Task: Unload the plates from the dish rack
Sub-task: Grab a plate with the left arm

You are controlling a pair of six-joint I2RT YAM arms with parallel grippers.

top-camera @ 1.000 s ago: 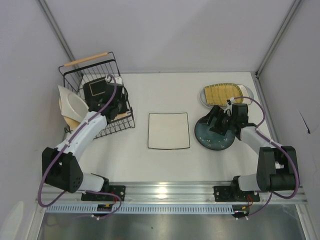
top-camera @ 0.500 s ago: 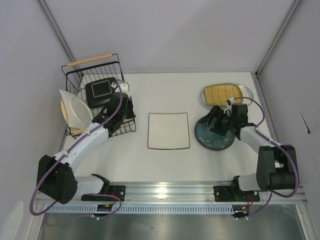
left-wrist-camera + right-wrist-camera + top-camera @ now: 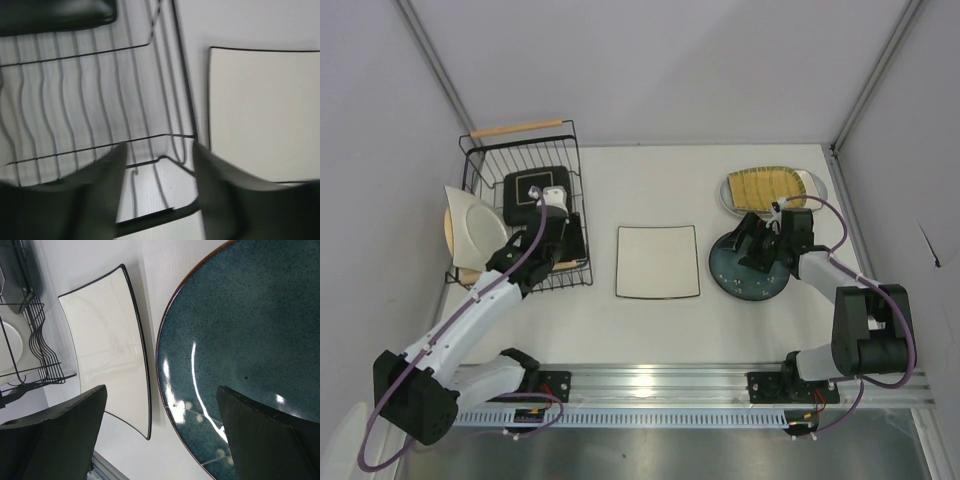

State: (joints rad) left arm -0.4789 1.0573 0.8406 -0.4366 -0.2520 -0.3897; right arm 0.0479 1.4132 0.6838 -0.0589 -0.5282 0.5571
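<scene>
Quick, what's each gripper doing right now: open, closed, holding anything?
Left gripper: open, empty, at the edge of the black wire dish rack.
Right gripper: open wide, empty, above the dark teal speckled round plate.

Looks like a robot lab test cell, not a kitchen: bare pale panel walls (image 3: 650,70) in metal framing (image 3: 876,75) box in a plain white counter (image 3: 650,325), with two robot arms (image 3: 470,320) bolted to an aluminium rail (image 3: 660,380). Only the dish rack (image 3: 485,175) and plates (image 3: 657,261) look domestic.
</scene>
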